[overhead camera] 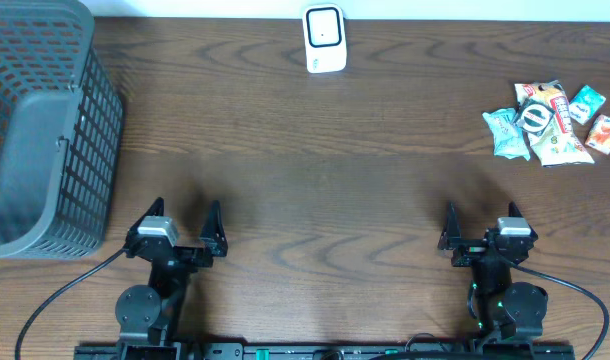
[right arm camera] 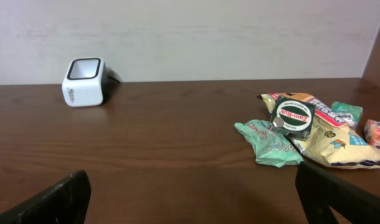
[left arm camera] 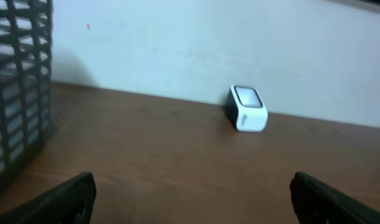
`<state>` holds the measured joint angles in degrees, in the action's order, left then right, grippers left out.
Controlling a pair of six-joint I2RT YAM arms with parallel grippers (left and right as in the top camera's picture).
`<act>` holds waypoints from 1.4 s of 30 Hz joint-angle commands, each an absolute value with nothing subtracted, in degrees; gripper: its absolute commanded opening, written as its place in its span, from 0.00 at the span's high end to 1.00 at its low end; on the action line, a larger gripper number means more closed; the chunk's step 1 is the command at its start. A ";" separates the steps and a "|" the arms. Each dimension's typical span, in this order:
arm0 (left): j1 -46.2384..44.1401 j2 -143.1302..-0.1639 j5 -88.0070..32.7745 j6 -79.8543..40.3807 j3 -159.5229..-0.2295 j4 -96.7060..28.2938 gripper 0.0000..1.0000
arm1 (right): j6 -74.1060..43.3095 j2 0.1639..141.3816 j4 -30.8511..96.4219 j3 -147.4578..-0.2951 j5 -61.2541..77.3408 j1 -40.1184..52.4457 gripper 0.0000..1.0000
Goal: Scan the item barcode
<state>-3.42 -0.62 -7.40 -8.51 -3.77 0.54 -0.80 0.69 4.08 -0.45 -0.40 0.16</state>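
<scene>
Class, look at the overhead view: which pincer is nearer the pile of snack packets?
Right. The right pincer sits just short of the snack packets, toward the robot; the left pincer is far across the table, by the basket.

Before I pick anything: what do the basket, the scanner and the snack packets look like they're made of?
The basket looks like matte grey moulded plastic: rigid walls with a regular grid of slots. The scanner looks like glossy white hard plastic: a smooth, rounded shell. The packets look like thin, shiny printed film or foil: crinkled, with crimped ends.
</scene>
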 commanded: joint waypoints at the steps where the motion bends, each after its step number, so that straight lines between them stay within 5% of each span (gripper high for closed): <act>1: -3.11 -0.10 -4.82 -7.73 -0.86 6.00 0.02 | -1.08 0.38 4.32 -0.32 -0.49 -0.45 0.01; 42: -3.36 -0.10 -8.54 4.01 -0.23 -3.66 0.02 | -1.10 0.38 4.29 -0.32 -0.49 -0.45 0.01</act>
